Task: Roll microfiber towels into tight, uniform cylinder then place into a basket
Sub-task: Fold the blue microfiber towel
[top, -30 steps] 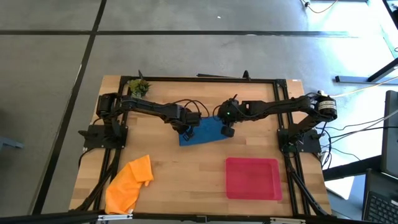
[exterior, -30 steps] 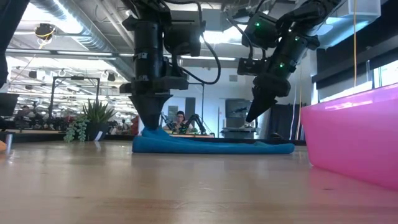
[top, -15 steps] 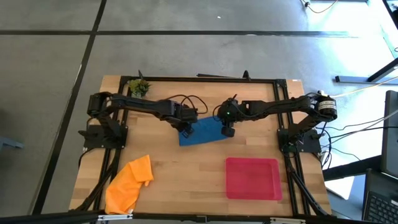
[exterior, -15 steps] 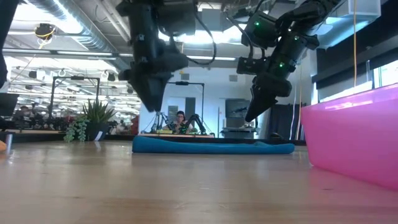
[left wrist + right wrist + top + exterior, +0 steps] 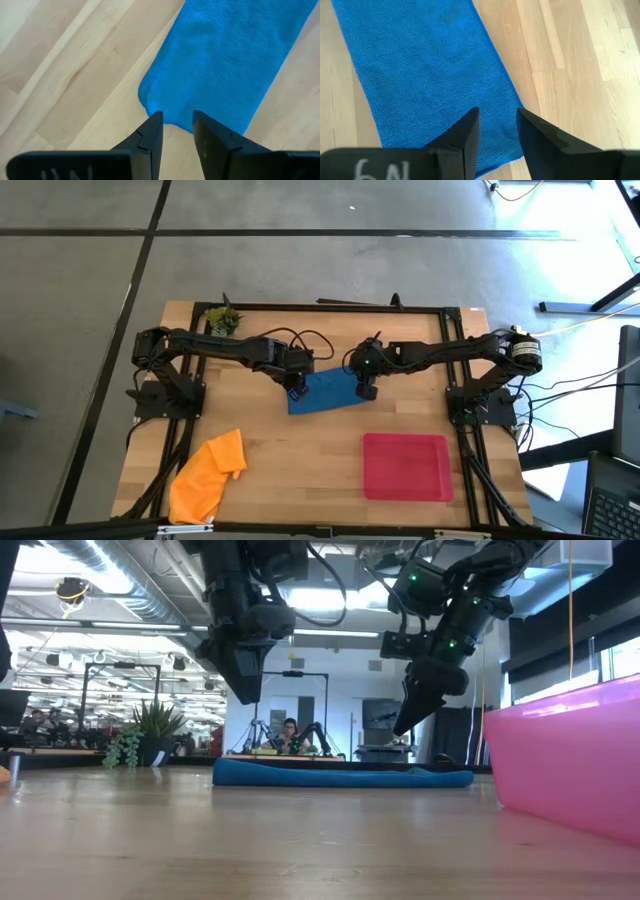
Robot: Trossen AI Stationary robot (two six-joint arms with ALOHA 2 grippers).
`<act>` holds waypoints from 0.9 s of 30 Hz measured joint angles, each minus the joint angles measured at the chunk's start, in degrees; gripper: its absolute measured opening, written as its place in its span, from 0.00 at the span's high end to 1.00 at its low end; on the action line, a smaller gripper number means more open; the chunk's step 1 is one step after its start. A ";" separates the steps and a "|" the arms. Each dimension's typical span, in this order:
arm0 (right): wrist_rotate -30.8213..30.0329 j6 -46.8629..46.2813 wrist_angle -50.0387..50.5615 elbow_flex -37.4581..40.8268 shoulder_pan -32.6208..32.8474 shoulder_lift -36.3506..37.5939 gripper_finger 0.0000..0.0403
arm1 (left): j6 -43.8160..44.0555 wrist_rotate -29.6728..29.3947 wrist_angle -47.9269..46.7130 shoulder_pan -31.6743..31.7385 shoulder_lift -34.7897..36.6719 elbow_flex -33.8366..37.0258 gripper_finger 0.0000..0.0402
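Note:
The blue towel (image 5: 325,392) lies flat on the wooden table as a long folded band, also seen in the low view (image 5: 340,777). My left gripper (image 5: 297,389) hangs open above its left end (image 5: 165,100), clear of it (image 5: 243,700). My right gripper (image 5: 366,390) stands open above its right end (image 5: 490,125), also clear (image 5: 400,728). The orange towel (image 5: 210,475) lies crumpled at the near left. The red basket (image 5: 405,467) sits flat at the near right.
A small potted plant (image 5: 222,318) stands at the table's far left corner. A black frame (image 5: 330,307) runs around the table's edges. Bare wood lies between the blue towel and the basket. A person (image 5: 290,735) sits far off in the room behind.
My left gripper has let go of the blue towel's left end and risen well clear of it, tipping a little. The raised bunch of cloth under it has settled flat. The right arm has kept still.

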State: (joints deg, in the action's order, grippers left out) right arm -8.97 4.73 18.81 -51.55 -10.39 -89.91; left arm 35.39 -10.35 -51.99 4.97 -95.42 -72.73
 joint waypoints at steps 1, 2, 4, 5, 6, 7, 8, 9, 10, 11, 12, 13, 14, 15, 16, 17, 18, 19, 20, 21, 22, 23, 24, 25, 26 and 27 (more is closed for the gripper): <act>0.00 0.04 -0.02 0.00 0.02 0.00 0.67 | -0.01 0.00 0.00 0.00 0.00 0.00 0.76; 0.00 0.11 -0.05 0.00 0.02 0.00 0.67 | -0.02 -0.02 0.00 0.00 0.00 0.00 0.76; 0.00 0.10 -0.14 0.00 0.02 0.00 0.67 | -0.07 -0.03 0.00 0.00 0.00 0.00 0.76; 0.00 0.02 -0.16 0.00 0.02 0.00 0.67 | -0.11 -0.04 0.00 0.00 0.00 0.00 0.76; 0.00 0.00 -0.15 0.00 0.02 0.00 0.67 | -0.13 -0.04 0.00 0.00 0.00 0.00 0.76; 0.00 0.04 -0.15 0.00 0.02 0.00 0.67 | -0.13 -0.04 0.00 0.00 0.00 0.00 0.76; 0.00 0.14 -0.17 0.00 0.02 0.00 0.67 | -0.13 -0.04 0.00 0.00 0.00 0.00 0.76; 0.00 0.20 -0.15 0.00 0.02 0.00 0.67 | -0.13 -0.04 0.00 0.00 0.00 0.00 0.76; 0.00 0.19 -0.15 0.00 0.02 0.00 0.67 | -0.13 -0.04 0.00 0.00 0.00 0.00 0.76; 0.00 0.17 -0.15 0.00 0.02 0.00 0.67 | -0.11 -0.04 0.00 0.00 0.00 0.00 0.76; 0.00 0.20 -0.17 0.00 0.01 0.00 0.67 | -0.11 -0.04 0.00 0.00 0.00 0.00 0.76; 0.00 0.20 -0.22 0.00 0.02 0.00 0.67 | -0.11 -0.06 0.00 0.00 0.00 0.00 0.76; 0.00 0.20 -0.25 0.00 0.02 0.00 0.67 | -0.11 -0.04 0.00 0.00 0.00 0.00 0.76; 0.00 0.20 -0.26 0.00 0.01 0.00 0.67 | -0.11 -0.04 0.00 0.00 0.00 0.00 0.76; 0.00 0.20 -0.26 0.00 0.01 0.00 0.67 | -0.11 -0.04 0.00 0.00 0.00 0.00 0.76; 0.00 0.20 -0.26 0.00 0.02 0.00 0.67 | -0.11 -0.04 0.00 0.00 0.00 0.00 0.76; 0.00 0.20 -0.26 0.00 0.02 0.00 0.67 | -0.11 -0.04 0.00 0.00 0.00 0.00 0.76; 0.00 0.22 -0.26 0.00 0.00 0.00 0.67 | -0.11 0.13 0.00 0.00 0.00 0.00 0.76; 0.00 0.23 -0.26 -0.01 0.02 0.00 0.67 | -0.11 0.62 0.00 0.00 0.00 0.00 0.76; 0.00 0.22 -0.26 0.00 0.02 0.00 0.67 | -0.11 0.88 0.00 0.00 0.00 0.00 0.76; 0.00 0.24 -0.26 -0.02 0.00 0.00 0.67 | -0.11 0.91 0.00 -0.01 0.00 0.00 0.76; 0.00 0.24 -0.26 -0.02 0.00 0.00 0.67 | -0.29 1.01 0.01 -0.03 0.00 0.00 0.76; 0.00 0.26 -0.26 -0.01 0.02 0.00 0.67 | -1.11 1.01 0.03 -0.04 0.00 0.00 0.76; 0.00 0.26 -0.26 -0.02 0.02 0.00 0.67 | -2.17 1.03 0.02 -0.04 0.00 0.00 0.76; 0.00 0.26 -0.28 -0.02 0.00 0.00 0.67 | -3.41 1.03 0.03 -0.04 0.00 0.00 0.76; 0.00 0.26 -0.30 -0.02 0.01 0.00 0.67 | -4.81 1.12 0.04 -0.04 0.00 0.00 0.76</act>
State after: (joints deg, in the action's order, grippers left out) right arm -8.97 4.99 18.51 -51.57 -10.38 -89.91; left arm 30.59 -9.23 -51.95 4.93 -95.42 -72.73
